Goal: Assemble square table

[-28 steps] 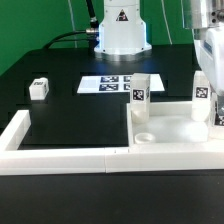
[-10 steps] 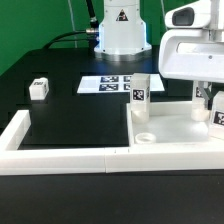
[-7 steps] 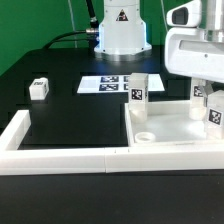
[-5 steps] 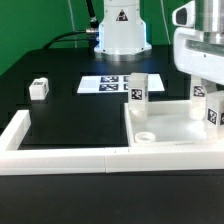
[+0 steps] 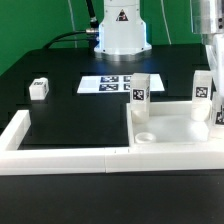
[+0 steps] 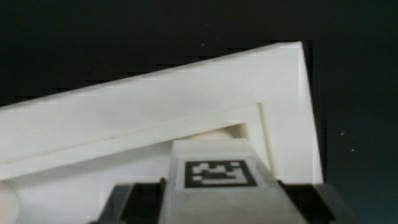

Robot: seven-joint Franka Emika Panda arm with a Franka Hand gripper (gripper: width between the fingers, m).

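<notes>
The white square table slab (image 5: 172, 126) lies inside the fence corner at the exterior view's right. One tagged leg (image 5: 139, 88) stands at its far left corner, and a second (image 5: 203, 87) stands at the far right. A third leg (image 5: 220, 108) stands at the right edge under my gripper (image 5: 214, 62). In the wrist view my gripper (image 6: 217, 198) has its dark fingers (image 6: 135, 203) pressed on both sides of that tagged leg (image 6: 217, 172), above a corner of the slab (image 6: 160, 110). A loose leg (image 5: 39, 88) lies on the black table at the left.
The marker board (image 5: 108, 83) lies flat in front of the robot base (image 5: 121, 30). Long white fence bars (image 5: 60, 153) run along the front and up the left side (image 5: 17, 128).
The wide white hand that stood over the slab's right side has turned and shifted right, so only its narrow edge shows now. The standing legs and slab have shifted slightly right.
</notes>
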